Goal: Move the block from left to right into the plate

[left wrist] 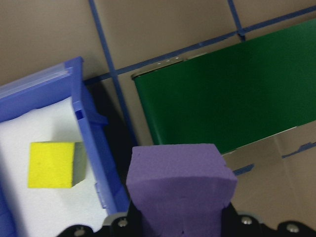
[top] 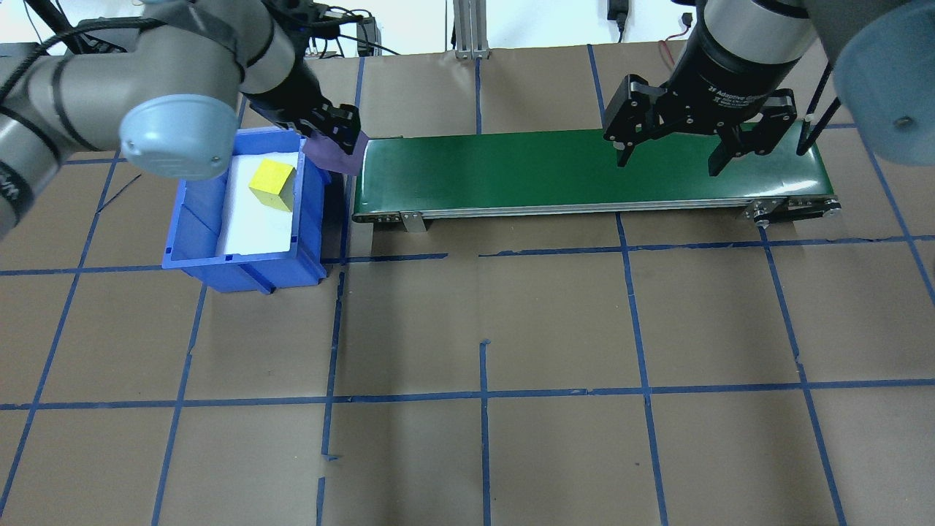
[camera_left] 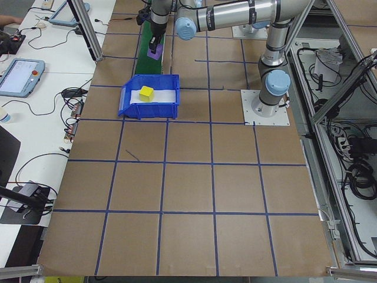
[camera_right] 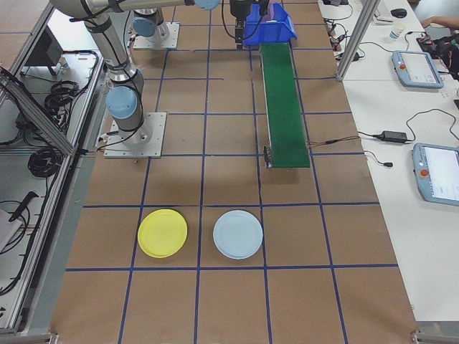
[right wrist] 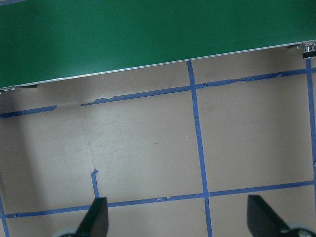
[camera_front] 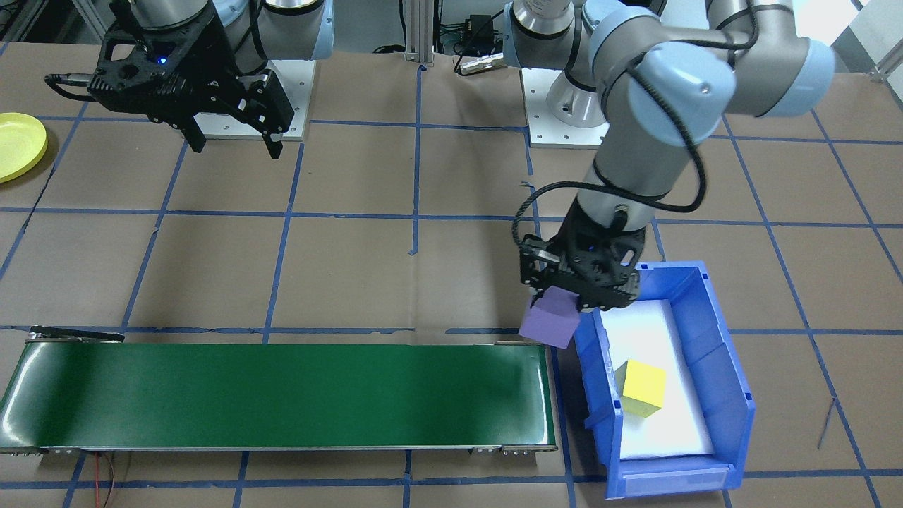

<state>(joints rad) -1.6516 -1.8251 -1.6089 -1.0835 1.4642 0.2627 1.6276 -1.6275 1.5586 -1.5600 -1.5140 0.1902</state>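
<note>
My left gripper (camera_front: pixel 564 300) is shut on a purple foam block (camera_front: pixel 549 319), held in the air over the gap between the blue bin (camera_front: pixel 726 339) and the end of the green conveyor belt (camera_front: pixel 282 395). The left wrist view shows the purple block (left wrist: pixel 180 182) squeezed between the jaws. A yellow block (camera_front: pixel 640 387) lies on white padding inside the bin. My right gripper (camera_front: pixel 234 147) hangs open and empty, high above the table behind the belt's other end. The yellow plate (camera_front: pixel 17 144) lies on the table on my right; the yellow plate (camera_right: pixel 162 232) also shows in the exterior right view.
A pale blue plate (camera_right: pixel 238 233) lies beside the yellow one. The long belt (top: pixel 584 172) spans between the two arms. Blue tape lines grid the brown table. Operator tables with tablets and cables stand beyond the belt.
</note>
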